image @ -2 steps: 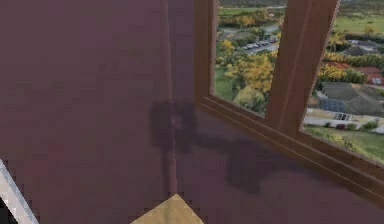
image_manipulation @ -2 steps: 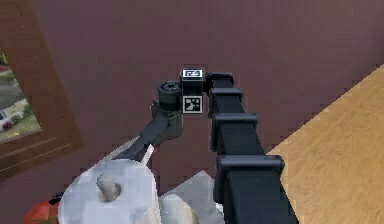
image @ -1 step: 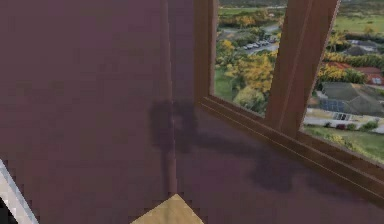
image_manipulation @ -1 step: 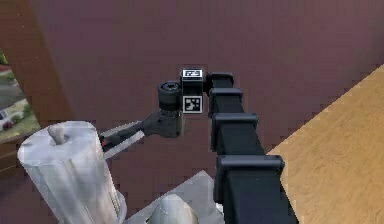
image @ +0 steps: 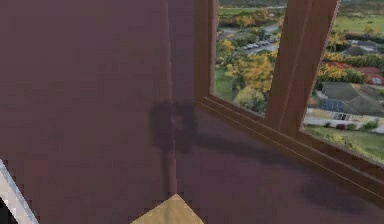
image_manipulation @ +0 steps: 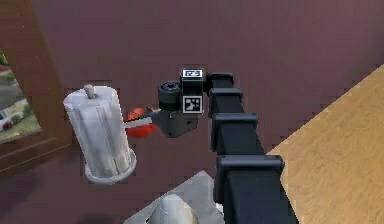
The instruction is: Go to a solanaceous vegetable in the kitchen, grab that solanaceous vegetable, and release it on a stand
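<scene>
In the arm side view my arm's dark bar [image_manipulation: 240, 150] rises from the bottom edge to the two white marker squares [image_manipulation: 191, 90]. Left of them sits the gripper [image_manipulation: 148, 120]. It holds a small red thing [image_manipulation: 140, 126], perhaps a tomato, which hangs at its far end against the dark maroon wall. That red thing is right beside a white ribbed roll on an upright holder [image_manipulation: 100, 135]; whether they touch I cannot tell. Below lies a grey flat surface [image_manipulation: 195, 190] bearing a pale rounded thing [image_manipulation: 172, 212].
The forward view faces a corner of dark maroon walls [image: 90, 90], with a wood-framed window [image: 300, 70] on its right looking onto trees and roofs. A wedge of wooden floor [image: 172, 212] shows at the bottom. In the arm side view, wooden floor [image_manipulation: 340, 140] lies at right.
</scene>
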